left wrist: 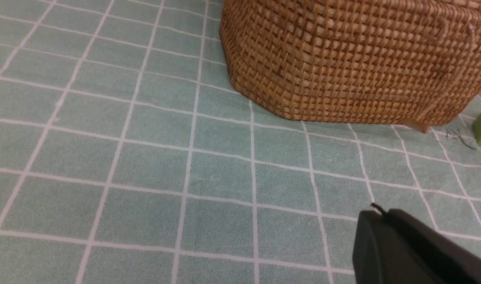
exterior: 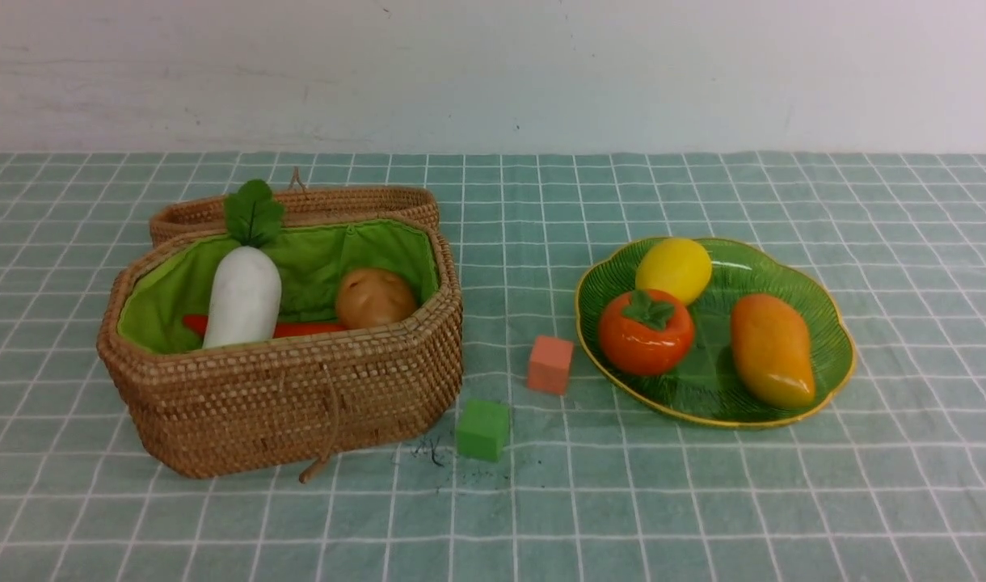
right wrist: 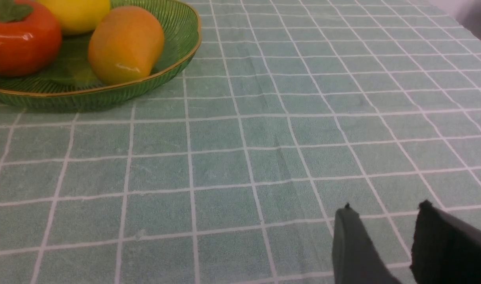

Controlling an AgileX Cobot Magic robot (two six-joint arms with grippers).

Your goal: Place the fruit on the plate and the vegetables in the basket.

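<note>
- Nearest in the front view, a green cube [exterior: 483, 430] sits before the basket [exterior: 299, 396], which holds radish [exterior: 242, 295], red pepper and potato [exterior: 374, 297]; lemon [exterior: 674, 268], orange fruit [exterior: 645, 331] and mango [exterior: 772, 349] lie on the plate [exterior: 832, 356].
- Left wrist view: left gripper [left wrist: 382, 228] pressed together, empty, near the basket wall.
- Right wrist view: right gripper [right wrist: 386, 232] parted, empty, apart from the plate.

Left gripper [left wrist: 376, 215]: matte black, blunt-ended fingers. Right gripper [right wrist: 386, 211]: two flat dark fingers [right wrist: 353, 244], small tip nubs.

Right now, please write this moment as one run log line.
plate: lemon, orange fruit, mango | basket: radish, red pepper, potato | left jaws shut | right jaws open, empty
</note>
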